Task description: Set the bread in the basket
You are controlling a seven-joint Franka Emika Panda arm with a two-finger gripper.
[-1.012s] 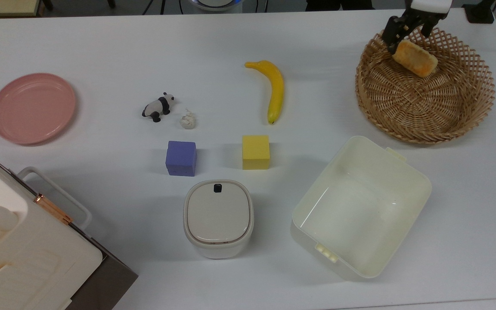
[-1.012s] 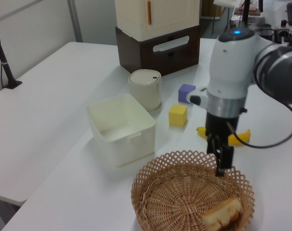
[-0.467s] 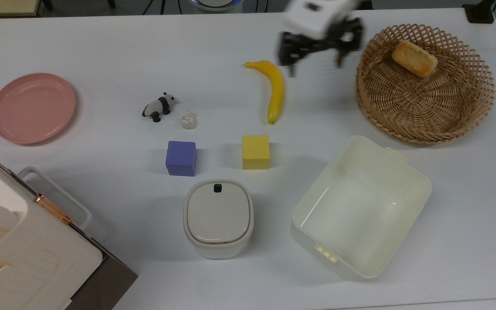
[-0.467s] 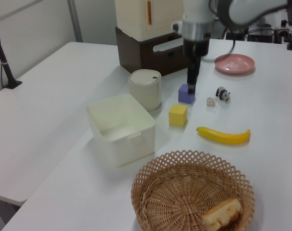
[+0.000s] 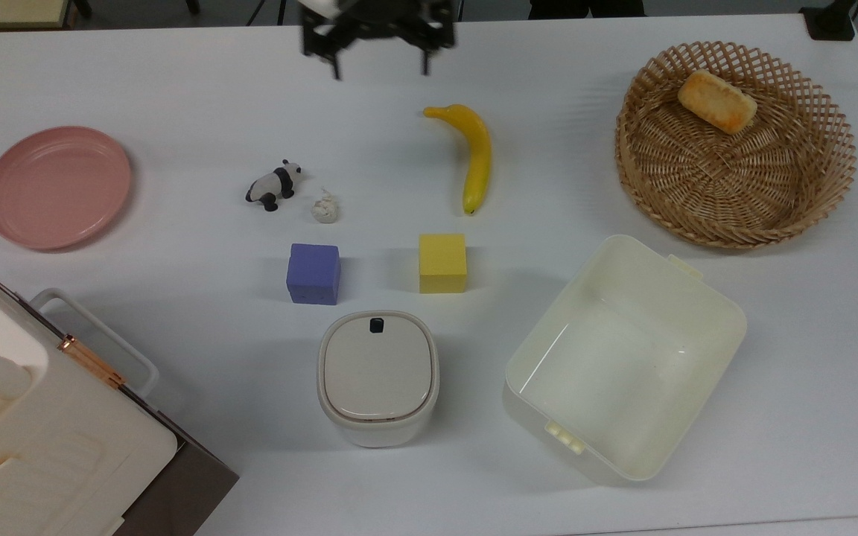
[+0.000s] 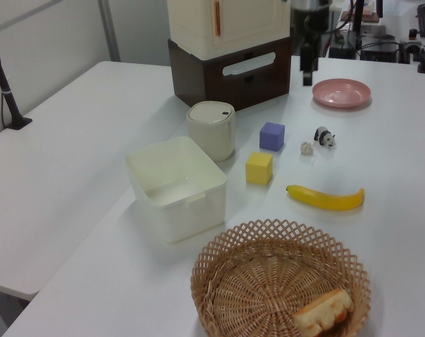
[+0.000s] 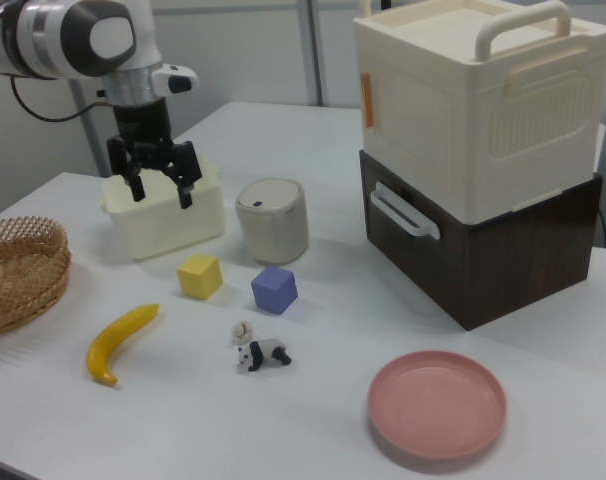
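1 bread (image 5: pixel 717 100) lies in the basket (image 5: pixel 734 201); the empty gripper (image 7: pixel 161 182), fingers spread, hangs well apart.

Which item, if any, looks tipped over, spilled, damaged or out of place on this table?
Nothing stands out. The bread lies inside the basket, leaning against its far rim in the top view. The open claw hangs empty above the table.

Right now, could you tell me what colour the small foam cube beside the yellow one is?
Purple, clearest in the top view.
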